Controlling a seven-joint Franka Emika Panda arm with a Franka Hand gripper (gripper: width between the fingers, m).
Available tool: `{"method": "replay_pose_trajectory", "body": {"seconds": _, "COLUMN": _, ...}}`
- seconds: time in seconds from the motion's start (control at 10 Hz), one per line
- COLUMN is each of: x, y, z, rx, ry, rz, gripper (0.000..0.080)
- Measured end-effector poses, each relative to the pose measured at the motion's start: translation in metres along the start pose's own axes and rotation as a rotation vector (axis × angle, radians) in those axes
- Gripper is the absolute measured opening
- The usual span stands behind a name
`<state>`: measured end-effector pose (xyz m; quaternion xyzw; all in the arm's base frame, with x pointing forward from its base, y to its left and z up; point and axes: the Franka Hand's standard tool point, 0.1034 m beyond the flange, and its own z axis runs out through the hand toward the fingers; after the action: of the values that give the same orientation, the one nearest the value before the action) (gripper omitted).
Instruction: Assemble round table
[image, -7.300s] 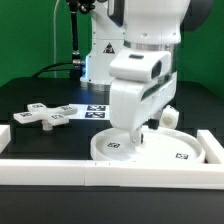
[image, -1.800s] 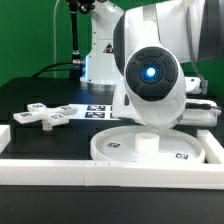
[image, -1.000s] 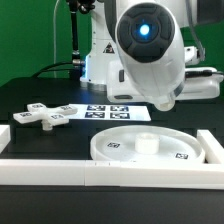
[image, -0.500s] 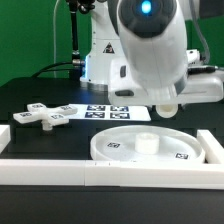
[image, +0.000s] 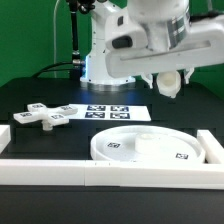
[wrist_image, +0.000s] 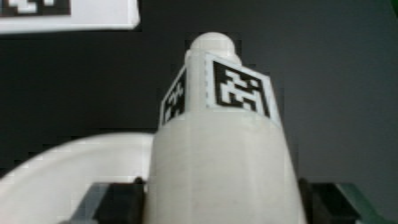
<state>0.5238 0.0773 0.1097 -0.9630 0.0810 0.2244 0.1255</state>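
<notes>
The large rimmed disc (image: 118, 149) lies flat near the front rail, with its central hub (image: 150, 143) showing. My gripper (image: 170, 84) hangs high above the disc's far right side. It is shut on the short cylindrical leg (image: 171, 79). In the wrist view the leg (wrist_image: 222, 120) stands between my dark fingers (wrist_image: 118, 200) and carries a square tag, with my gripper (wrist_image: 222, 202) closed around its base. Part of the disc rim (wrist_image: 63, 165) shows behind it. The cross-shaped foot (image: 44, 115) lies on the black table at the exterior view's left.
The marker board (image: 110, 111) lies flat behind the disc and also shows in the wrist view (wrist_image: 63, 14). White border rails run along the front (image: 60, 168) and the exterior view's right (image: 213, 148). The arm's base (image: 95, 60) stands at the back.
The arm has lifted up and away from the disc and turned its wrist, carrying the leg higher. The disc and foot have not moved.
</notes>
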Motion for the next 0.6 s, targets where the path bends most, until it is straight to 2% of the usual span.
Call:
{"method": "replay_pose_trajectory", "body": {"seconds": 0.4, "x": 0.006, "y": 0.002, "z": -0.003, "rx": -0.017, "ry": 0.241, "rz": -0.014, "gripper": 0.0409}}
{"method": "replay_pose_trajectory", "body": {"seconds": 0.6, "x": 0.02, "y": 0.006, "z": -0.024, "rx": -0.047, "ry": 0.408, "rz": -0.108, "gripper": 0.0409}}
